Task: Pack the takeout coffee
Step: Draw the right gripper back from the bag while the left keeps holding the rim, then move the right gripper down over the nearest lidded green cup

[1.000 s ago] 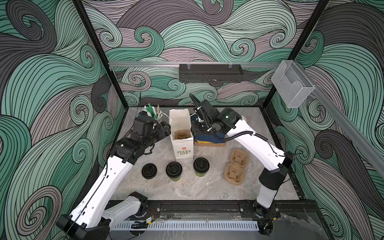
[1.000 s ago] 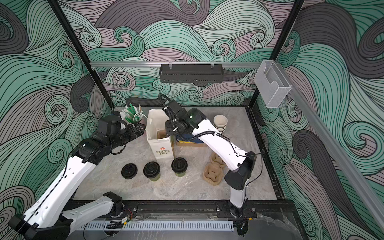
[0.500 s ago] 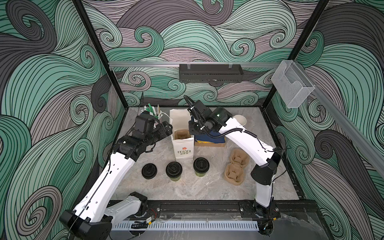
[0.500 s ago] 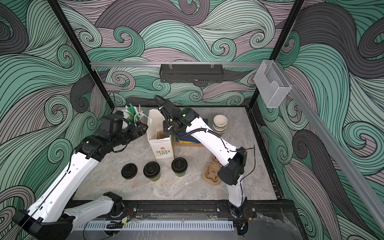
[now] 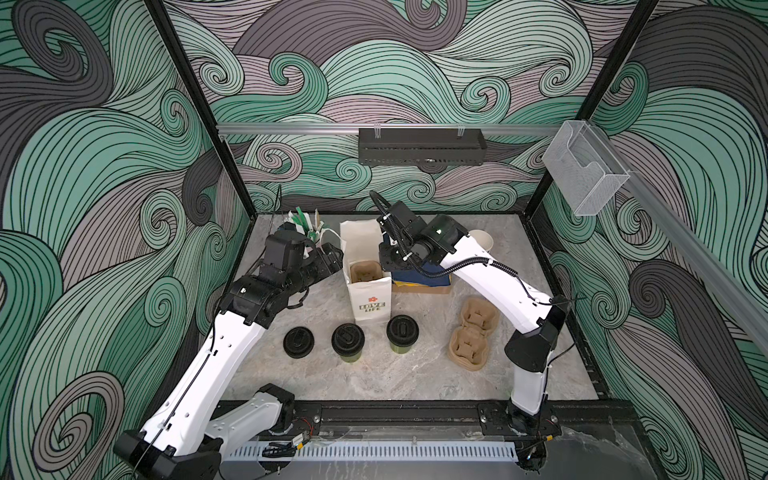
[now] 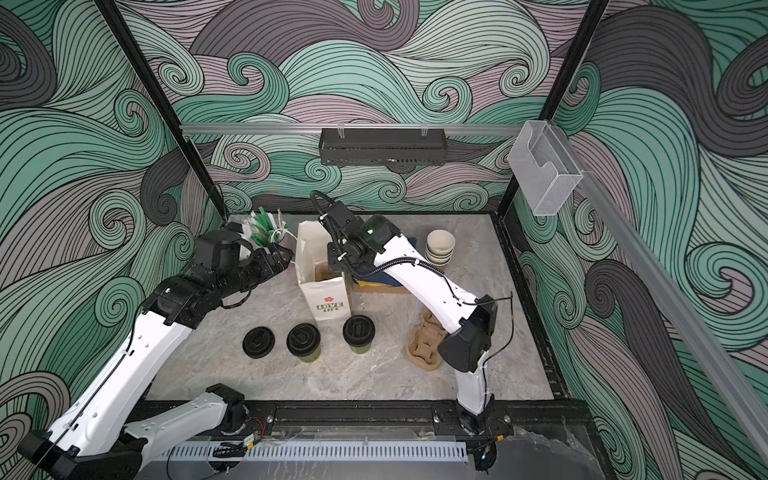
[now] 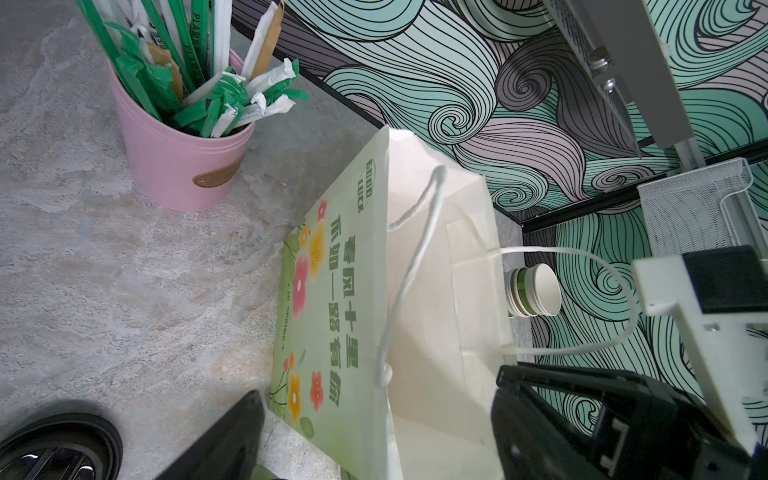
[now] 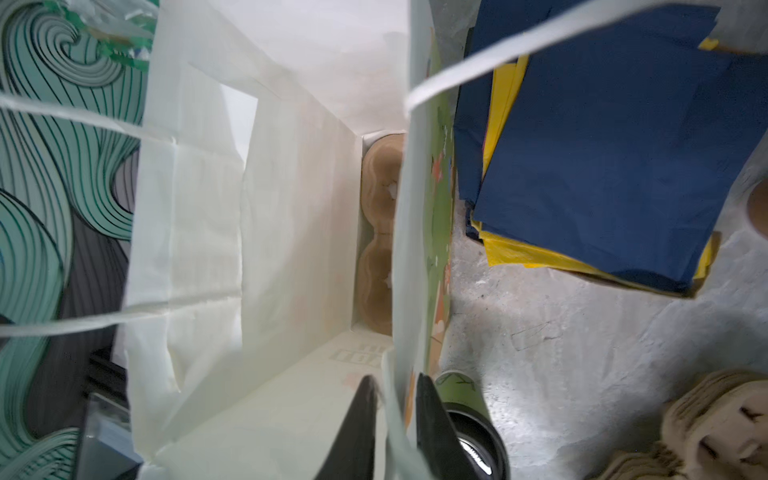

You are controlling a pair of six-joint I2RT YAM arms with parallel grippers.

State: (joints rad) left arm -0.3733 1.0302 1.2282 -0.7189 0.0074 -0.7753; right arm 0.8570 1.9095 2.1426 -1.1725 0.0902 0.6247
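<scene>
On a grey marbled desk point(image 5: 415, 374), shown in both top views, a white paper bag point(image 5: 368, 291) stands open. A brown pulp carrier point(image 5: 365, 270) sits at its bottom. A capped coffee cup point(image 5: 402, 332) stands upright just in front of the bag, and a 2nd capped cup point(image 5: 348, 341) stands beside it. Both are outside the bag. A loose black lid point(image 5: 298, 341) lies next to the 2nd cup. Each arm reaches to its own side of the bag's mouth.

Left wrist view: the left fingers point(image 7: 232, 436) are spread wide and hold nothing. 1 finger is outside the bag's flowered side wall, the other across the open mouth. A white cord handle point(image 7: 415, 266) loops between them.

Right wrist view: the right fingers point(image 8: 432, 415) stand narrowly apart astride the bag's side wall, with the paper edge between them. Whether they press it cannot be told. Deep inside, the carrier's 2 wells look empty. The capped coffee cup stands just outside that wall.

The step in hand appears to be steadying and spreading the bag, with no cup packed yet. Next, 1 set of fingers likely needs to free itself and take a cup round its olive side, below the lid. It should keep the cup upright and lower it past the handles into a well, while the other fingers keep the mouth open.
</scene>
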